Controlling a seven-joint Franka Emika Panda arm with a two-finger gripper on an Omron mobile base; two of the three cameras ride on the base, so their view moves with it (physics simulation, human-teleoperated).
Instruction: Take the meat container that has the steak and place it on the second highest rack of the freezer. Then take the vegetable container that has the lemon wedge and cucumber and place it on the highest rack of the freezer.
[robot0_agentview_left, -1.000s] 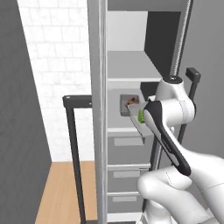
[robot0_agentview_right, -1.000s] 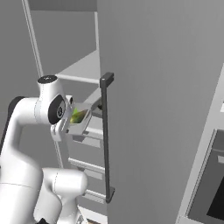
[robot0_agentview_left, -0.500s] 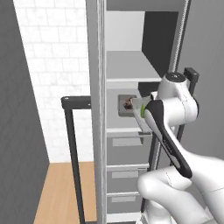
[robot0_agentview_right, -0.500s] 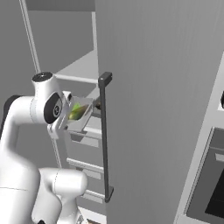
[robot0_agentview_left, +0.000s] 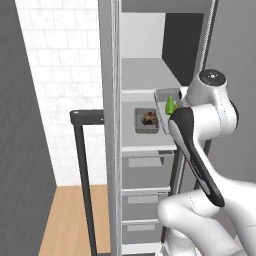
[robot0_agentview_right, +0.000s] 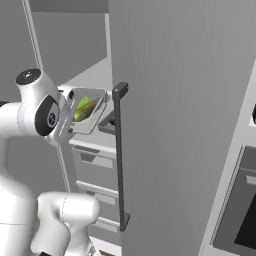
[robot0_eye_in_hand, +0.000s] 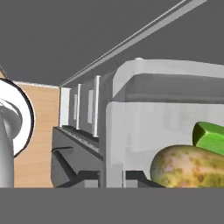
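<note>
Vegetable tray (robot0_agentview_right: 86, 111) held tilted at the freezer (robot0_agentview_left: 150, 150).
Gripped at its rim by the gripper (robot0_agentview_right: 67, 116), jaws narrow; meat tray (robot0_agentview_left: 148, 120) resting on a lower shelf (robot0_agentview_left: 131, 135).

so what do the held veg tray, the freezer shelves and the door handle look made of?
Vegetable tray: probably clear, slightly frosted plastic; the hand view shows its see-through wall with the food behind.
Freezer shelves: flat, matte light grey, plastic or painted metal; can't tell which.
Door handle: dark matte bar, likely coated metal or plastic, no shine.
</note>
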